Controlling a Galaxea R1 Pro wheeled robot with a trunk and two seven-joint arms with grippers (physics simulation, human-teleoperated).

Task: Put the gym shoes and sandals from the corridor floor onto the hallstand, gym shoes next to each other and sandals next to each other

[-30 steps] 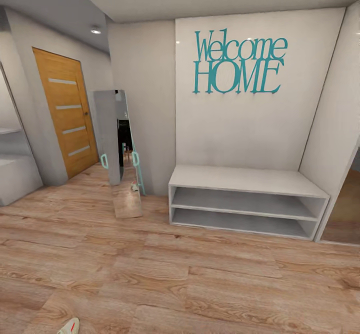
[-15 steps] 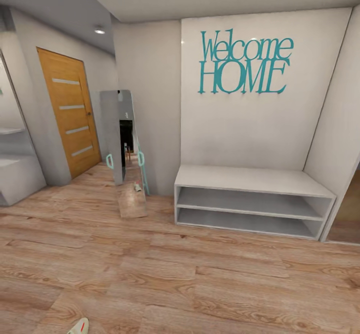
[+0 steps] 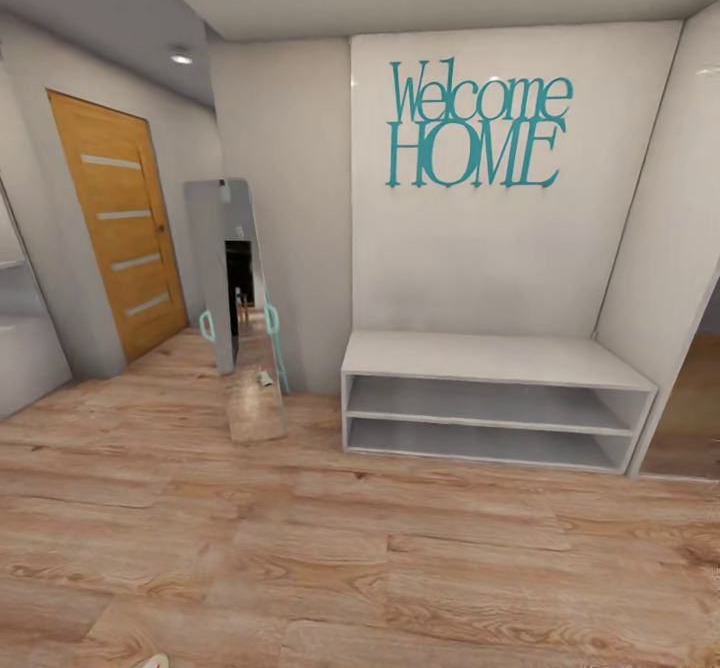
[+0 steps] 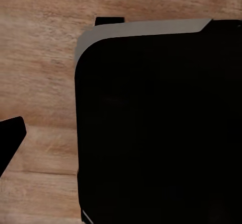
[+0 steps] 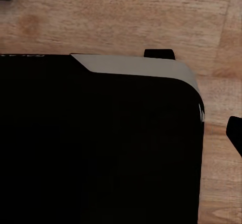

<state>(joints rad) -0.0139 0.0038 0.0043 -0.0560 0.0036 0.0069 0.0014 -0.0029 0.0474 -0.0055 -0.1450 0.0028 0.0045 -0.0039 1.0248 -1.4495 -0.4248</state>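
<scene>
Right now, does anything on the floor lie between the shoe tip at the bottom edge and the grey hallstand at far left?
Nothing visible does. Bare corridor floor runs from the gym shoe tip toward the hallstand, which is cut off by the frame edge.

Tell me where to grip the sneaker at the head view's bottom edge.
Only a white-and-red tip of the gym shoe shows, on the corridor floor. Its heading can't be read, so look down first; then probably come from above and pinch across its sides at mid-length, where a low shoe is narrowest.
</scene>
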